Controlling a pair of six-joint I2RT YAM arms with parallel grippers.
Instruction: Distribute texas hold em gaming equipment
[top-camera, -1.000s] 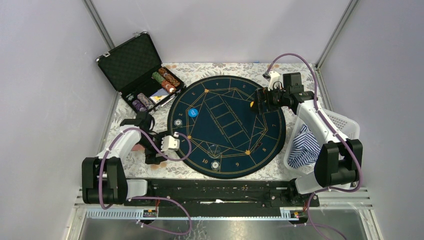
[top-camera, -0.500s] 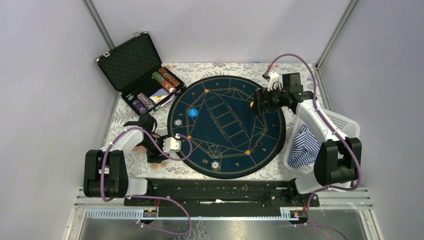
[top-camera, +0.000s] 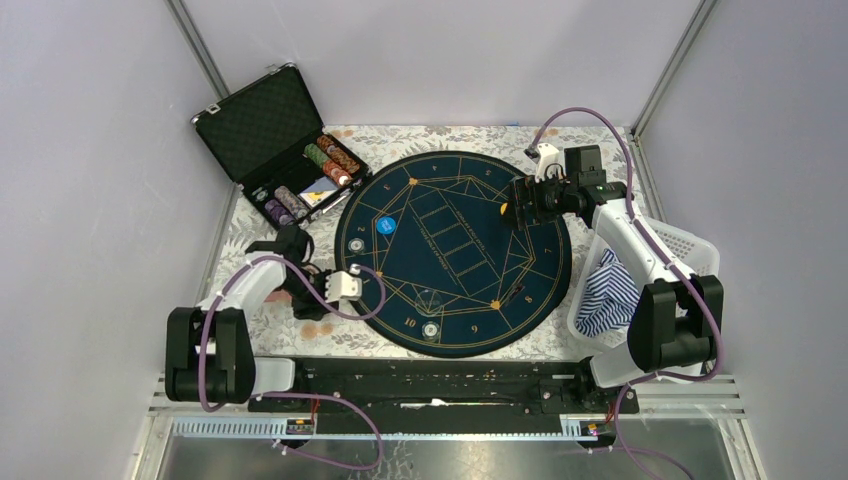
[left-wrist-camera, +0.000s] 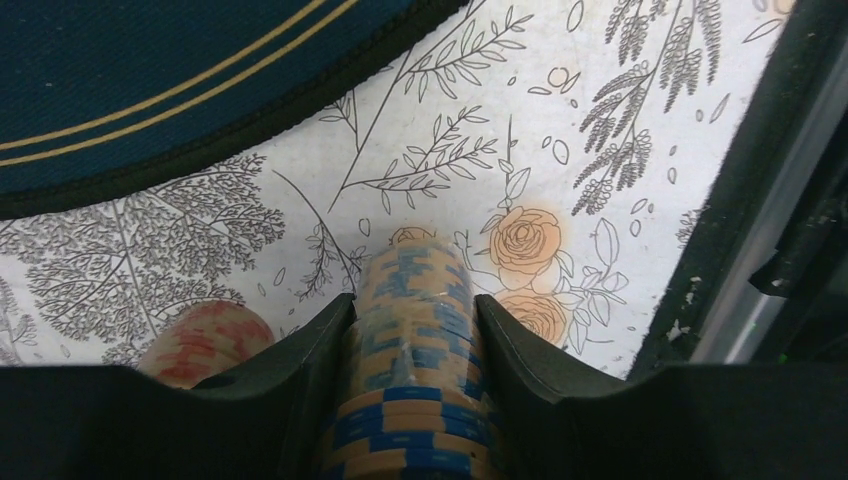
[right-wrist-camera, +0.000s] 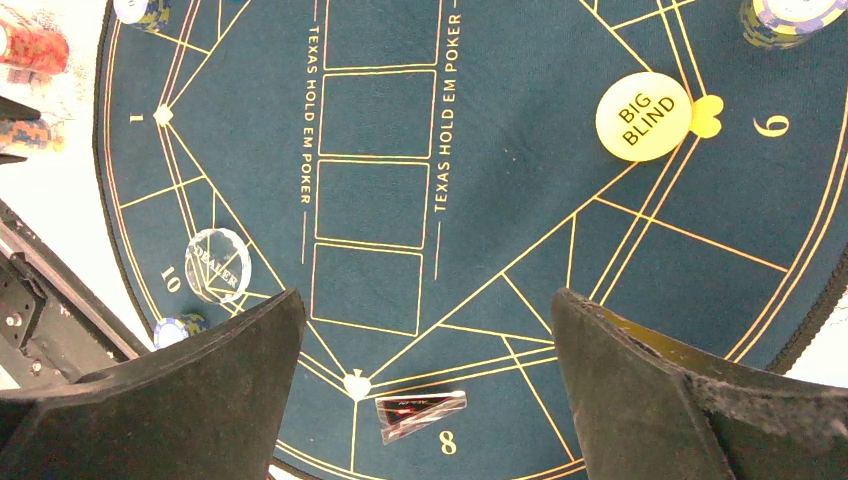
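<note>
Clamp at the left gripper (left-wrist-camera: 412, 305): both fingers (left-wrist-camera: 320, 350) squeezed against the sides of an orange-and-blue stack (left-wrist-camera: 410, 420) of chips, upright between them. Resting on the tablecloth (left-wrist-camera: 600, 150) or just off it? Can't tell. Right beside the finger on the wrist view's left, a red stack (left-wrist-camera: 205, 340), outside the grip. Ahead, the mat (left-wrist-camera: 150, 80) edge curves past; off to the right runs the black rail (left-wrist-camera: 780, 200). Farther out beyond this gripper, the case (top-camera: 262, 120) lies open, more chips (top-camera: 330, 158) racked inside.

Over to the right gripper (right-wrist-camera: 425, 300): fingers spread wide, nothing between them, hanging above the mat. Close under it, a card (right-wrist-camera: 420, 408) by the 8. Ahead and right, the yellow Big Blind button (right-wrist-camera: 643, 115); off to its left, the clear dealer button (right-wrist-camera: 218, 264) with a blue-white chip (right-wrist-camera: 180, 328) nearby at the 10. Blue button (top-camera: 386, 225) sits on the mat between the two grippers.
</note>
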